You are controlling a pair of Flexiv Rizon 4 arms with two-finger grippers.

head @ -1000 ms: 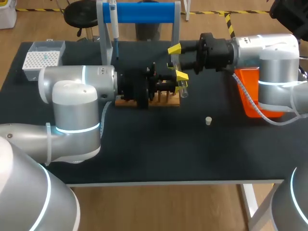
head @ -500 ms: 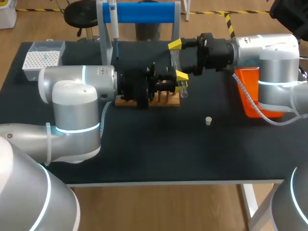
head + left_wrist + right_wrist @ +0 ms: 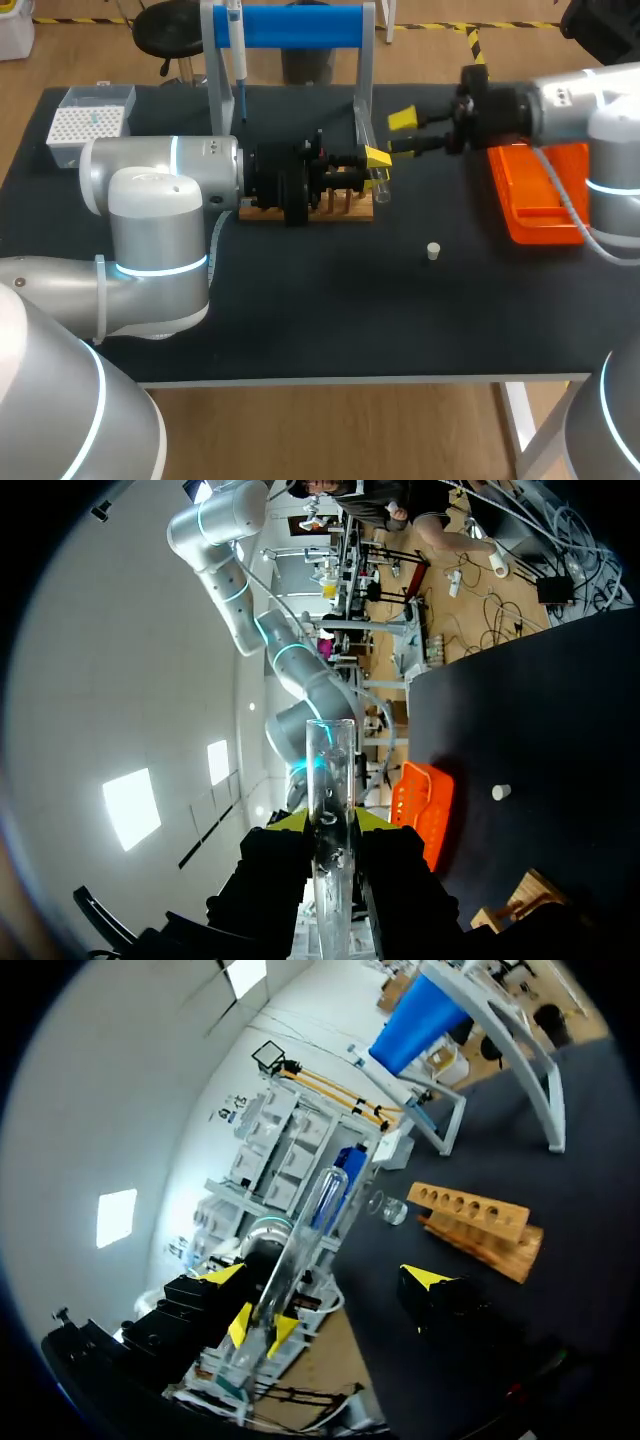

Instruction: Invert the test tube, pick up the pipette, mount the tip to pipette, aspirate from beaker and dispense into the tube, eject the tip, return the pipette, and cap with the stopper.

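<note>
Stopper loose on the counter, lower right of the middle in the head view, well apart from everything else; capping not yet done.

Farther in, at mid-frame, left jaws closed on the test tube from two sides, holding it just off the right end of the wooden rack. From the left wrist, tube running straight out between the yellow tips, flat open rim at the far end; looks empty, though hard to be sure. Cannot tell for certain which end is up, so inversion probably in hand or only just finished.

To the right and a little farther back, right jaws spread wide, holding nothing, near the tube but apart from it, between the rack and the orange tray. Small clear vessel, likely the beaker, standing just beside the rack in the right wrist view.

At the back of the counter, upper left of the frame, pipette hanging on the blue-barred stand, untouched; tip box to its left.

Judged from this, at most the first step done. Left to do: taking the pipette, mounting a tip, drawing from the beaker, dispensing into the tube, ejecting the tip, returning the pipette, capping.
</note>
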